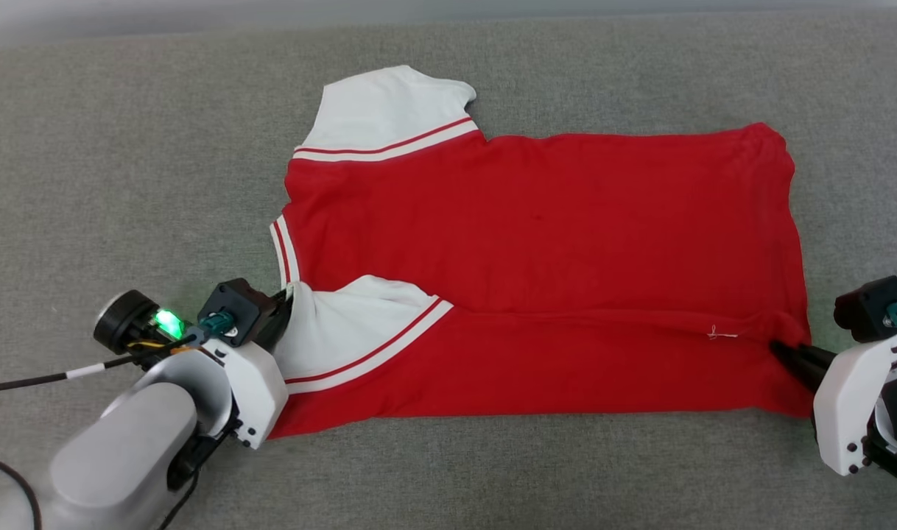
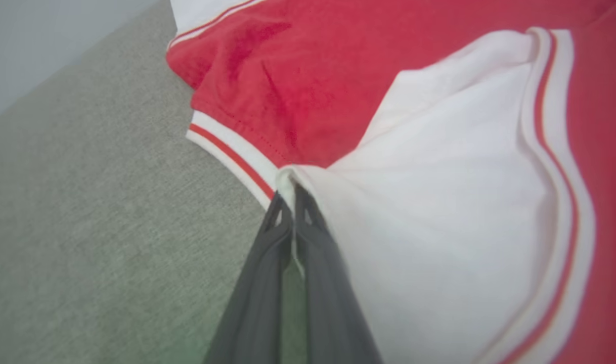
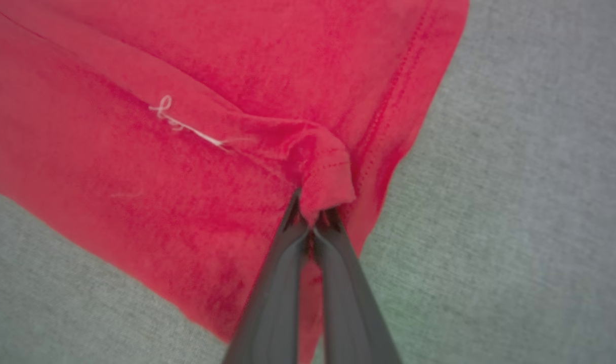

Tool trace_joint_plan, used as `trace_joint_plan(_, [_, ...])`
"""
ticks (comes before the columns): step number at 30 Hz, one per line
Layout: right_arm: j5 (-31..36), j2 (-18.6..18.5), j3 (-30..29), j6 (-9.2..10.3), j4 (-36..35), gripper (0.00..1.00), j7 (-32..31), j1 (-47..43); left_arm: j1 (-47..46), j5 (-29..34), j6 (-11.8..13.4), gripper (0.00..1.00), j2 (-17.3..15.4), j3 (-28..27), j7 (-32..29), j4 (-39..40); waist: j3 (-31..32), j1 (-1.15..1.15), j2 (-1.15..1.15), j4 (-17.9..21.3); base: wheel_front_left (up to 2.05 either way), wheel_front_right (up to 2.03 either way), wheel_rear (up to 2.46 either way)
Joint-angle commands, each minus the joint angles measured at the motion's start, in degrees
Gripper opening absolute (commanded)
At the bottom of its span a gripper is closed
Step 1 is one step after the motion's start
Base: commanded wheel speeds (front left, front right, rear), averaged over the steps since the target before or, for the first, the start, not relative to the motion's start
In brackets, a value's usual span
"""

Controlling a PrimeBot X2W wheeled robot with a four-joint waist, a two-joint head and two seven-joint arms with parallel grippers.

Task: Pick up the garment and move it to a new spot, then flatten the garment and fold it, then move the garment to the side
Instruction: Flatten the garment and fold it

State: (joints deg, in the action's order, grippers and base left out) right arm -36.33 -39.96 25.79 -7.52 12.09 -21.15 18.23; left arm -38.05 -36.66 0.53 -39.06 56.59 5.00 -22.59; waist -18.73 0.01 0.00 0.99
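Cloth lies spread across the middle of a grey woven surface (image 1: 124,169): a red jersey garment (image 1: 537,235) with white short sleeves and red-white striped trim. In the head view it lies sideways, collar end toward the robot's left and bottom hem toward its right. Its near long side is folded over onto the body, so a fold edge runs left to right just below the middle. The far white sleeve (image 1: 382,110) sticks out flat at the top left. The near white sleeve (image 1: 353,324) lies folded on top of the red cloth. A short loose white thread (image 1: 721,335) sits on the fold near the hem end.

The left gripper (image 1: 283,300) is at the collar end — its two dark fingers (image 2: 257,293) are pressed together on the edge of the near white sleeve, right beside the striped collar band (image 2: 232,154), with a thin bit of white cloth caught between the tips. A green light (image 1: 169,322) glows on its wrist. The right gripper (image 1: 783,352) is at the hem end, well apart from the left one. Its fingers (image 3: 272,303) are pinched tight on a small bunched corner of the stitched red hem — the rest of the garment rests on the surface.
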Motion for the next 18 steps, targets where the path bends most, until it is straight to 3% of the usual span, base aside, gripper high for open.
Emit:
trace_joint_plan(1, [-0.1,0.5,0.8,0.07,1.4,0.00,-0.4,-0.1,-0.6,-0.3,-0.4,0.00,0.7,0.1,0.4,-0.7,-0.4,-0.01,0.00,0.1,0.00,0.00,0.00])
trace_joint_plan(7, [-1.0,0.8,3.1,0.07,3.4,0.00,0.9,1.0,-0.8,-0.5,-2.1,0.00,3.1,0.8,2.7,-6.5,0.9,-0.01,0.00,0.0,0.00,0.00,0.00])
trace_joint_plan(8, [-1.2,0.8,3.1,0.07,3.4,0.16,1.2,1.2,-0.9,-0.6,-2.3,0.09,3.3,0.7,3.3,-7.3,1.5,-0.01,0.00,0.0,0.00,0.00,0.00])
trace_joint_plan(9, [-1.4,0.6,3.1,0.06,3.5,0.68,1.7,1.3,-1.1,-0.8,-2.5,0.49,3.5,0.5,3.7,-8.2,2.2,-0.01,0.00,-0.1,0.00,0.00,0.00])
trace_joint_plan(10, [-1.4,0.5,2.9,0.06,3.3,1.00,2.3,1.3,-1.5,-0.7,-2.5,1.00,3.7,0.4,4.2,-8.6,3.0,-0.01,0.00,-0.3,0.00,0.00,0.00])
trace_joint_plan(18, [-1.9,-0.5,0.7,0.06,1.8,1.00,5.0,-1.7,-3.8,-1.3,-3.3,1.00,1.4,0.1,1.0,-6.5,9.0,-0.01,0.00,-1.3,0.00,0.00,0.00])
